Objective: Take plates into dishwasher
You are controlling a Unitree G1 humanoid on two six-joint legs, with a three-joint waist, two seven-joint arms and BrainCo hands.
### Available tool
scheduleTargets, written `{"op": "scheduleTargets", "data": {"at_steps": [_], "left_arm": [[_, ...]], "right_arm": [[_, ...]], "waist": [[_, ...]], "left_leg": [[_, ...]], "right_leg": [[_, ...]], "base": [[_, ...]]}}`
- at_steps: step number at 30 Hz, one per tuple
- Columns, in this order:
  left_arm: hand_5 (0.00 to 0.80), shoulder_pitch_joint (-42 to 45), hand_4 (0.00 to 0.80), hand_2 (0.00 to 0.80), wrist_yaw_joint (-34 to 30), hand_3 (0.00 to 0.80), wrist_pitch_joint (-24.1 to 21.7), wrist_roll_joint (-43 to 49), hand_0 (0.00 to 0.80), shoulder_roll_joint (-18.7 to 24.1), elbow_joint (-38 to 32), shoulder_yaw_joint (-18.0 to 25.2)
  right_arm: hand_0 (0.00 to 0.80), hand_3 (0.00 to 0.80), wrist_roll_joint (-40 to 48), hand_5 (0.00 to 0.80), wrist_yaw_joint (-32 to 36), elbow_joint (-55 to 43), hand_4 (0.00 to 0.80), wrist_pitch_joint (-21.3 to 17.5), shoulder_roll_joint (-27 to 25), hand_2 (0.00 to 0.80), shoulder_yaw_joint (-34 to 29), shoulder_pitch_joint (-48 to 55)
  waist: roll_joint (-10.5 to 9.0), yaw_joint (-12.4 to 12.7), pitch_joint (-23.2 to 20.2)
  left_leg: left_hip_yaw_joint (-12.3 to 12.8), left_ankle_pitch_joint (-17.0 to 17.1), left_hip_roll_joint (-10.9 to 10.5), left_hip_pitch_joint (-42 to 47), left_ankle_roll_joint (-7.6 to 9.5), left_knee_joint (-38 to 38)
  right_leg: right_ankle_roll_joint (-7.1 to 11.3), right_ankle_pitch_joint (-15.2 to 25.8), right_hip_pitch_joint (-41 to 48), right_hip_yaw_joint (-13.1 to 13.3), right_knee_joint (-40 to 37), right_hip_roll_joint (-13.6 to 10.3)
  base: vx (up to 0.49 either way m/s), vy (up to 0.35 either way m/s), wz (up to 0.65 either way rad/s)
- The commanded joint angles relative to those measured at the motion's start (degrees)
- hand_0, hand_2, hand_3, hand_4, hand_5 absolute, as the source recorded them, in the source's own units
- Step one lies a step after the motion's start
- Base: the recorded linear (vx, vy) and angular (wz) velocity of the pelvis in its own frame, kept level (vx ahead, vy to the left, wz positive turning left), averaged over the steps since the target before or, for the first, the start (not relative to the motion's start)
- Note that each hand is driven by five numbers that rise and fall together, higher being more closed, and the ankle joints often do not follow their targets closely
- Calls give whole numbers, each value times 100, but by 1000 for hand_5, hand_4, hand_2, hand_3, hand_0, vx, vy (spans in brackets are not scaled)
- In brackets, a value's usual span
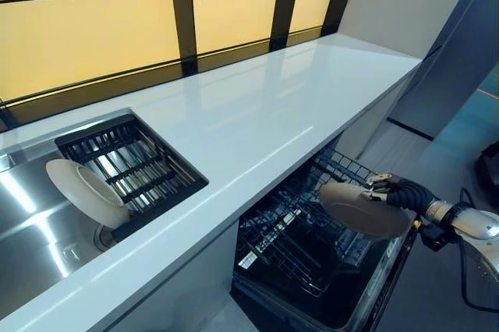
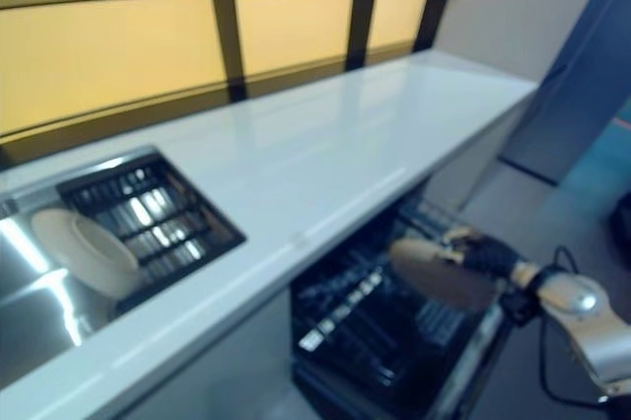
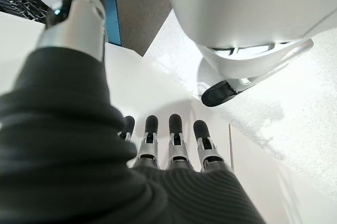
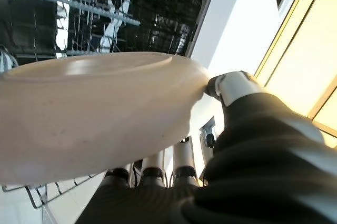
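Step in hand, as judged: loading. The right hand (image 1: 387, 189) grips a plate (image 1: 363, 209) by its rim, thumb on the edge and fingers curled beneath, as the right wrist view confirms. The plate is held steeply tilted, above the pulled-out dishwasher rack (image 1: 300, 238), which sits under the white counter (image 1: 257, 121). The plate is not yet in any slot; it hangs clear of the wires as far as can be seen.

The left hand (image 3: 171, 145) shows only in its own wrist view, fingers straight and relaxed, holding nothing, down by the robot's side.

A second plate (image 1: 84, 192) leans on edge in the sink (image 1: 31, 246), against the black drain grid (image 1: 129, 164), well apart from the dishwasher. It remains to be fetched.

Next move, by judgement: the held plate must be lined up and lowered between two tines of the rack before the fingers let go. Risk noted: the rim grip is one-sided, so a tilt could let the plate slip or strike the wires.
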Motion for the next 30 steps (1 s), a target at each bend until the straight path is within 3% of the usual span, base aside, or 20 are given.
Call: {"op": "scheduleTargets", "data": {"at_steps": [1,7,16,21,30], "left_arm": [[0,-256,0,0,-42,0,-43,114,0,260,14,117],[0,-273,0,0,-76,0,-91,101,0,247,-11,114],[0,-334,0,0,-72,0,-62,178,0,164,-46,12],[0,-349,0,0,-83,0,-34,178,0,138,-36,-76],[0,-375,0,0,-113,0,-11,196,0,94,-105,-159]], "right_arm": [[800,800,-87,800,180,-170,800,-65,128,800,40,-74],[800,800,-64,800,239,-164,800,66,324,800,111,59],[800,800,732,800,-206,19,800,498,1086,800,191,214],[800,800,828,800,-411,112,800,460,1442,800,387,177],[800,800,703,800,-645,82,800,477,1624,800,609,-26]], "waist": [[-267,136,-80],[-224,147,-74],[-179,184,-67],[-128,213,-70],[-77,261,-65]], "left_leg": [[245,138,-160,-392,152,-10],[256,136,-153,-385,165,-8],[212,114,-176,-376,188,-16],[185,99,-188,-358,202,-16],[142,91,-207,-376,210,-13]], "right_leg": [[-253,-55,-13,93,418,208],[-244,-55,9,66,410,187],[-230,-58,32,-1,399,151],[-227,-54,38,-34,390,128],[-236,-60,28,-67,391,110]], "base": [[0,0,0],[0,0,0],[0,0,0],[2,1,1],[-1,6,4]]}}
